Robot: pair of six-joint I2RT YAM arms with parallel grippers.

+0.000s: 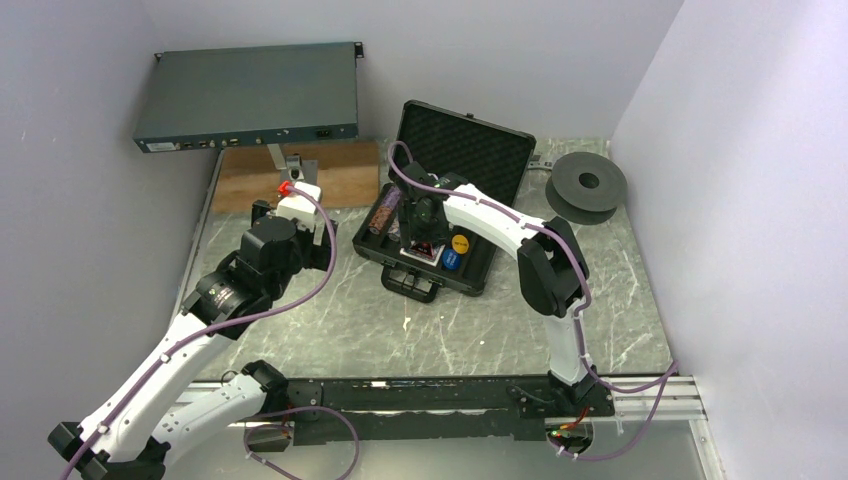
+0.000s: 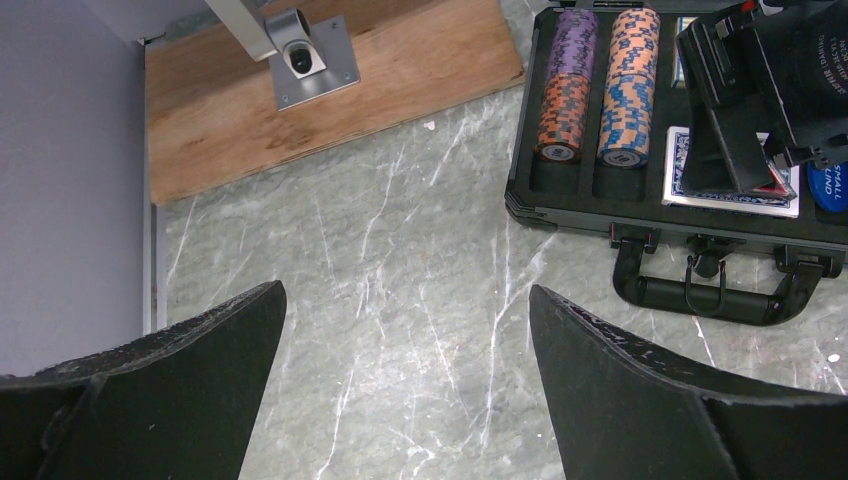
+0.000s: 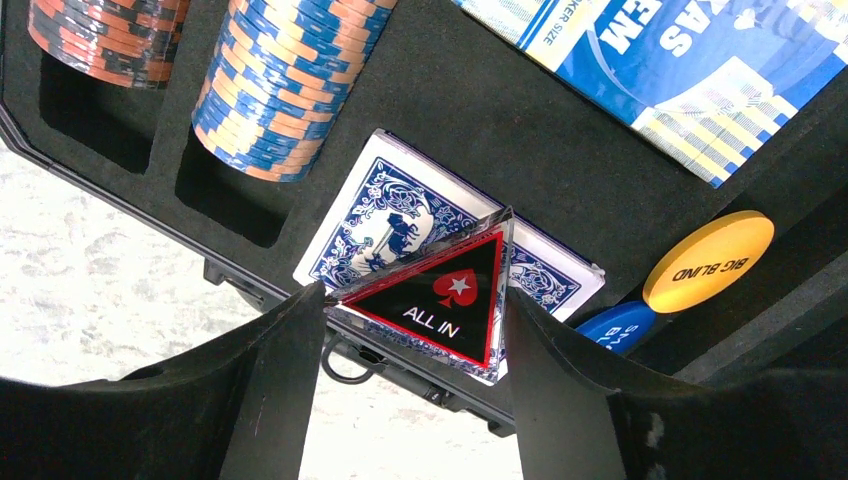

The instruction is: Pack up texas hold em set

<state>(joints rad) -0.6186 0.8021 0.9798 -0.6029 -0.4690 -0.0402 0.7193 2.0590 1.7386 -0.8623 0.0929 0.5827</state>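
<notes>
Marbled grey worktop (image 1: 400, 320), lilac walls: open foam-lined briefcase (image 1: 470, 150) at centre.
Right tool (image 3: 415, 300) pinches the triangular ALL IN button (image 3: 440, 300) by opposite edges, over the blue card deck (image 3: 390, 215) in its slot; left tool (image 2: 405, 300) hangs spread, empty. Light, rigid, glossy plastic probably slips easily; an edge grip suits it.

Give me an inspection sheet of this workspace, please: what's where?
Surface: grey marble table, wooden board at far left.
Job's things: case open; two chip rolls, deck, yellow button, blue button inside.
Clutter: grey rack unit far left; dark spool far right.
Pincers: left pincer open over bare table; right pincer shut on All In triangle, above the deck.
Cables: purple cables along both arms.
Surroundings: plain lilac walls.
</notes>
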